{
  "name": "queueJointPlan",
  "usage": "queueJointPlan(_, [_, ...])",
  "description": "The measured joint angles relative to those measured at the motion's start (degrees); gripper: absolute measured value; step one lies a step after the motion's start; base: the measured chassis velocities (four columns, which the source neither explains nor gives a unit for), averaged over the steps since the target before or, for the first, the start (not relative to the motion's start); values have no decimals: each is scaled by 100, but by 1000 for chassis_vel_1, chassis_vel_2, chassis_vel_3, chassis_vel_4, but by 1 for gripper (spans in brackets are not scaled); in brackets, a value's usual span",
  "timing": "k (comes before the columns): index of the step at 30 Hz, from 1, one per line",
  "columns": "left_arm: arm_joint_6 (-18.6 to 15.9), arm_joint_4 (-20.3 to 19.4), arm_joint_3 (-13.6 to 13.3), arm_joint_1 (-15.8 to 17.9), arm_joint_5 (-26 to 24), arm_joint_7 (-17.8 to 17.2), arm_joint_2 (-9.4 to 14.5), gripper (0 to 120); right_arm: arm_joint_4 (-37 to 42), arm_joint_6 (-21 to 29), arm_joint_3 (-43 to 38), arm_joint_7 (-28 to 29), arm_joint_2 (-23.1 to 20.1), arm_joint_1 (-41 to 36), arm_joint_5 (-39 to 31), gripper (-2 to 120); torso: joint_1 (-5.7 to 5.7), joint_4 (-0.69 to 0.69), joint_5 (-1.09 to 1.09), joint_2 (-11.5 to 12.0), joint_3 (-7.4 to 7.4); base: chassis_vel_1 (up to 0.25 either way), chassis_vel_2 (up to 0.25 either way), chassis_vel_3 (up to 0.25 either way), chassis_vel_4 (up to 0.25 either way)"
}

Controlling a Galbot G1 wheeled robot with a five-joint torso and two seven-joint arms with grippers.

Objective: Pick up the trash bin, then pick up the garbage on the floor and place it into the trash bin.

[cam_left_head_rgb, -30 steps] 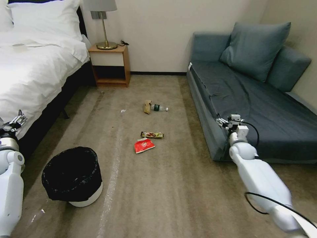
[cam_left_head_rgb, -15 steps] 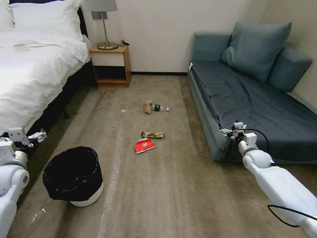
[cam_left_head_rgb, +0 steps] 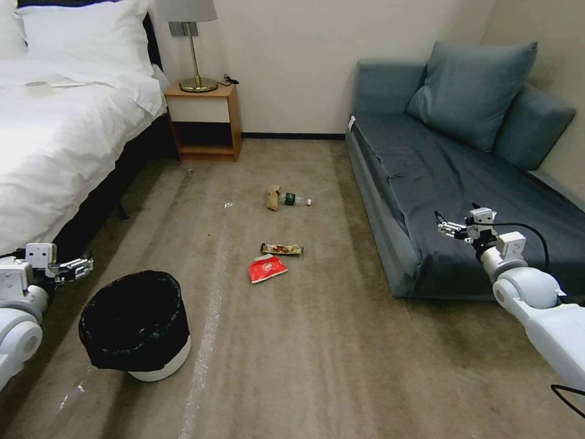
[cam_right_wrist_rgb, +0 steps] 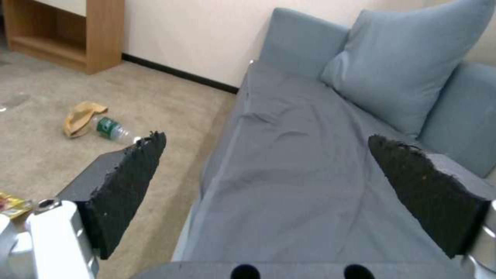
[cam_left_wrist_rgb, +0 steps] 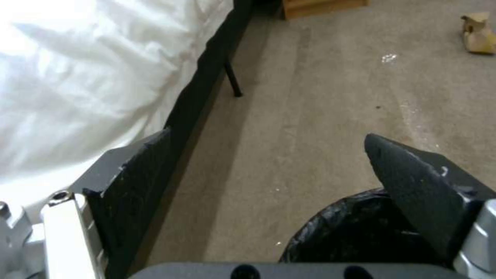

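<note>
Nothing picked up yet.
My left gripper (cam_left_head_rgb: 82,264) jaws gape beside the bin (cam_left_head_rgb: 134,325), lower left; right gripper (cam_left_head_rgb: 448,228) likewise released; litter (cam_left_head_rgb: 266,268) untouched mid-frame.

Trash bin (cam_left_head_rgb: 135,326) on carpet, left gripper (cam_left_head_rgb: 82,264) spread just above-left, litter mid-floor, right gripper (cam_left_head_rgb: 448,228) over sofa (cam_left_head_rgb: 463,183)

Bin (cam_left_head_rgb: 159,364) smooth white plastic, liner (cam_left_head_rgb: 133,320) glossy black film; carpet (cam_left_head_rgb: 317,360) matt, rough; nightstand (cam_left_head_rgb: 204,122) wood; sofa (cam_left_head_rgb: 463,183) matt cloth.
</note>
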State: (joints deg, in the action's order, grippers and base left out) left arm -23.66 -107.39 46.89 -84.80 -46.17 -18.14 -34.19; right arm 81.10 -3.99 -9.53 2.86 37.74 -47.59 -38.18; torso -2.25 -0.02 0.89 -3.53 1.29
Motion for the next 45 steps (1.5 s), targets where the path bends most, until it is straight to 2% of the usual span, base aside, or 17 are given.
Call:
queueJointPlan(7, [-142, -15, 31, -34, -128, 0, 90, 100, 140, 16, -61, 21, 1, -234, 31, 100, 0, 1, -1, 0, 0, 0, 0, 0, 0])
queueJointPlan(9, [-501, -22, 31, -40, -378, -9, 163, 100, 174, 16, -176, 23, 6, -377, 87, 100, 0, 0, -2, 0, 0, 0, 0, 0, 0])
queueJointPlan(10, [-501, -22, 31, -40, -378, -9, 163, 100, 174, 16, -176, 23, 6, -377, 87, 100, 0, 0, -2, 0, 0, 0, 0, 0, 0])
queueJointPlan(12, [-958, -31, 23, -52, -627, -78, 205, 100, 194, 12, -293, 25, 12, -514, 157, 100, 0, -2, -2, 0, 0, 0, 0, 0, 0])
queueJointPlan(14, [-1119, 1, 8, -47, -700, -98, 204, 100, 199, 2, -329, 25, 28, -564, 191, 100, 0, -2, -1, 0, 0, 0, 0, 0, 0])
queueJointPlan(19, [-1494, 155, -105, 81, -1115, -299, 63, 100, 213, -25, -353, 24, 64, -631, 240, 100, 0, 1, -2, 0, 0, 0, 0, 0, 0])
queueJointPlan(23, [-1742, 545, -304, 401, -1532, -511, -191, 99, 190, -52, -347, 18, 109, -635, 277, 100, -1, 1, -1, 0, 0, 0, 0, 0, 0])
queueJointPlan(24, [-1742, 545, -304, 401, -1532, -511, -191, 99, 190, -52, -347, 18, 109, -635, 277, 100, -1, 1, -1, 0, 0, 0, 0, 0, 0])
queueJointPlan(26, [-1790, 889, -478, 711, -1587, -538, -336, 99, 144, -84, -332, 11, 154, -650, 324, 100, -1, 1, -1, 0, 0, 0, 0, 0, 0])
queueJointPlan(28, [-1791, 919, -500, 743, -1587, -538, -349, 99, 141, -89, -330, 9, 160, -654, 330, 100, -1, 1, -1, 0, 0, 0, 0, 0, 0])
queueJointPlan(31, [-1797, 1073, -669, 953, -1579, -524, -436, 99, 118, -104, -326, 8, 194, -681, 366, 100, -1, 1, -1, 0, 0, 0, 0, 0, 0])
queueJointPlan(32, [-1797, 1180, -821, 1122, -1536, -514, -508, 99, 105, -113, -325, 7, 222, -700, 388, 100, -1, 0, -1, 1, 1, 0, 0, 0, 0])
queueJointPlan(33, [-1797, 1180, -821, 1122, -1536, -514, -508, 99, 105, -113, -325, 7, 222, -700, 388, 100, -1, 0, -1, 1, 1, 0, 0, 0, 0])
queueJointPlan(35, [-1790, 1410, -1231, 1509, -1378, -469, -705, 99, 76, -133, -332, 7, 295, -751, 421, 100, -1, -1, -1, 1, 1, 0, 0, 0, 0])
queueJointPlan(36, [-1790, 1410, -1231, 1509, -1378, -469, -705, 99, 76, -133, -332, 7, 295, -751, 421, 100, -1, -1, -1, 1, 1, 0, 0, 0, 0])
queueJointPlan(38, [-1759, 1675, -1542, 1819, -1163, -447, -883, 99, 29, -172, -348, 8, 342, -798, 460, 100, -1, 0, -2, 1, 1, 0, 0, 0, 0])
queueJointPlan(45, [-1713, 1939, -1662, 1996, -979, -310, -938, 99, -68, -220, -332, 6, 367, -830, 539, 100, -1, 0, -1, 1, 1, 0, 0, 0, 0])
